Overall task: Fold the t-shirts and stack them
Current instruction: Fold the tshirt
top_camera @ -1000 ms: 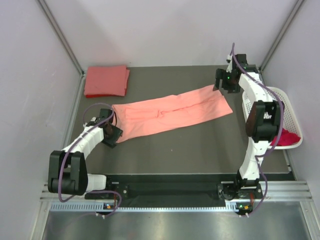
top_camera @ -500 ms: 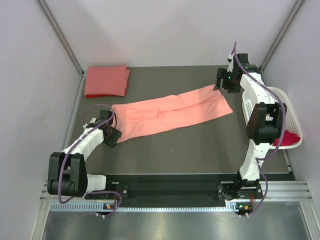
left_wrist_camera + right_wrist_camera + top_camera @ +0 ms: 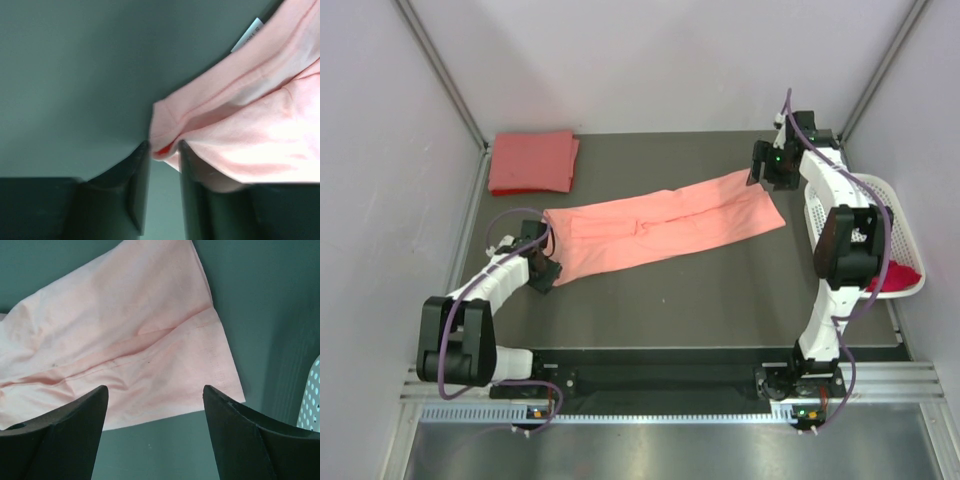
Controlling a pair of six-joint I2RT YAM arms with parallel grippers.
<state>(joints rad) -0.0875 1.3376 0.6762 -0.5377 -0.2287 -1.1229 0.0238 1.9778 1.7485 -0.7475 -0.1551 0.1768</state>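
A salmon-pink t-shirt (image 3: pixel 660 228) lies folded into a long strip across the middle of the dark table. My left gripper (image 3: pixel 550 268) sits at its near-left corner; in the left wrist view the gripper (image 3: pixel 164 147) has its jaws drawn in on that bunched corner of the shirt (image 3: pixel 250 130). My right gripper (image 3: pixel 765 172) hovers open over the shirt's far-right end (image 3: pixel 125 325), its fingers (image 3: pixel 80 415) wide apart and holding nothing. A coral-red t-shirt (image 3: pixel 532 162) lies folded at the back left. A magenta-red t-shirt (image 3: pixel 892 275) rests in the basket.
A white perforated basket (image 3: pixel 880 190) stands at the table's right edge, and its corner (image 3: pixel 312 400) shows in the right wrist view. Pale walls enclose the table on three sides. A white label (image 3: pixel 248 34) sticks out from the shirt's edge.
The left jaws have narrowed onto the shirt corner. The right jaws have narrowed slightly, and the right gripper has edged a little towards the shirt's end. The shirts have not moved.
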